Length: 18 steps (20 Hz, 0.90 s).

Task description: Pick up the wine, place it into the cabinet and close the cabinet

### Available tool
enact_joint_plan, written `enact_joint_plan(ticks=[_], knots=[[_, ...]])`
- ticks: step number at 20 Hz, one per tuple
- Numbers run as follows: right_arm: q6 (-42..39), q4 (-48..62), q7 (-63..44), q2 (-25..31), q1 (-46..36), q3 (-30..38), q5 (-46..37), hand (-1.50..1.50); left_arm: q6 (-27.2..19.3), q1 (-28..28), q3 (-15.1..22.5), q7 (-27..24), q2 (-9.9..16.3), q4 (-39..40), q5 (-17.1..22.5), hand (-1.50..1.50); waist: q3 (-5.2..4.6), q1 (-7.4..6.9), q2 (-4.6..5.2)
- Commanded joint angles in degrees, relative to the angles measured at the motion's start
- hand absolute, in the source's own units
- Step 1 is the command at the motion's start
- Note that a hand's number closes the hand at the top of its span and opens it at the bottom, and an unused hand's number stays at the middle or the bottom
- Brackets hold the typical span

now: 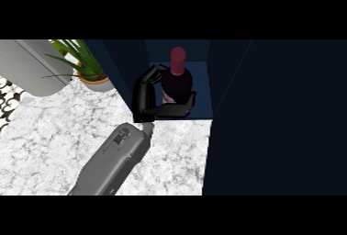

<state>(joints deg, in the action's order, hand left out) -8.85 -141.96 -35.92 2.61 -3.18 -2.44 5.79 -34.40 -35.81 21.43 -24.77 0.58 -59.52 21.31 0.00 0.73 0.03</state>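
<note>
Fingers of left hand curl round wine inside cabinet, hiding label; right hand unseen.

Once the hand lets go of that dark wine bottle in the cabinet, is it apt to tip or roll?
The dark wine bottle with the red cap is tall and narrow, so a sideways nudge would probably tip it. Its round body would likely roll if it fell. It looks rigid and probably smooth where the black left hand curls round it, so withdraw straight back.

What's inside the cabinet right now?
The wine bottle stands upright inside the dark cabinet, with the left hand curled around it. The hand covers part of the bottle's lower body; the cabinet's depths are too dark to read.
</note>
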Motion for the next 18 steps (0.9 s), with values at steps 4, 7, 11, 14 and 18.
enact_joint_plan(ticks=[4,7,11,14,18], knots=[[1.26,-7.37,-3.15,-1.46,2.88,-2.79,2.07,-1.5,1.73,-5.28,-3.27,3.21,-0.46,4.45,0.4,1.5,0.0,-0.07,-0.09],[0.19,-3.24,-1.8,0.25,-0.15,2.18,6.4,-1.5,5.5,-8.15,-5.81,1.17,-0.54,10.23,2.34,1.5,0.01,0.13,0.08],[-0.05,-4.55,-3.55,0.7,-0.32,1.97,6.25,-1.5,7.77,-10.95,-8.66,1.72,0.61,14.88,2.45,1.5,0.0,0.16,0.08],[0.2,-4.19,-0.47,-2.27,2.75,-1.61,2.74,-1.5,6.09,-14.31,-9.49,0.93,0.55,19.64,1.0,1.5,0.01,0.51,0.16],[0.75,-6.51,-5.17,-0.24,0.28,1.06,6.52,-1.5,6.26,-14.12,-9.4,-2.28,-0.56,21.77,2.22,1.5,-0.01,0.39,0.1]])
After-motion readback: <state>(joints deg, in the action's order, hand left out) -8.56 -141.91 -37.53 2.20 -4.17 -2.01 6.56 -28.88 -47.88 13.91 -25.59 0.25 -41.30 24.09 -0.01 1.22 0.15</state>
